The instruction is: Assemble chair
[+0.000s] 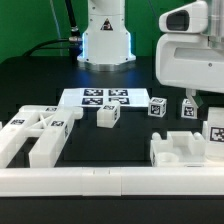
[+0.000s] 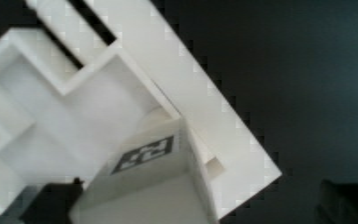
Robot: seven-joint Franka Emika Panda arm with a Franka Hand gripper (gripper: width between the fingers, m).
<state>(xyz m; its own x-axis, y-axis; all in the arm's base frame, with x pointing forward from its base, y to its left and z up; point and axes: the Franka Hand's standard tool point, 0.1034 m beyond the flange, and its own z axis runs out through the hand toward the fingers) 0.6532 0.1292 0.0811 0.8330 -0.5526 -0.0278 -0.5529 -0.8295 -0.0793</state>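
1. Tool (image 1: pixel 192 98), right side of exterior view, jaws spread wide, gripping nothing.
2. Tagged chair part (image 2: pixel 158 150) sits directly beneath on table (image 1: pixel 135 132), probably lined up for grasping.
3. Remaining chair parts (image 1: pixel 40 135) wait lower left.

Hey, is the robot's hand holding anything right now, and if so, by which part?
Nothing is held. The hand is wide open above a white tagged chair part, and its jaws are not closed on the part.

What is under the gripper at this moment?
Below the open gripper lies a white chair part bearing a square tag. The dark table shows beside it. Whatever is beneath the part is covered.
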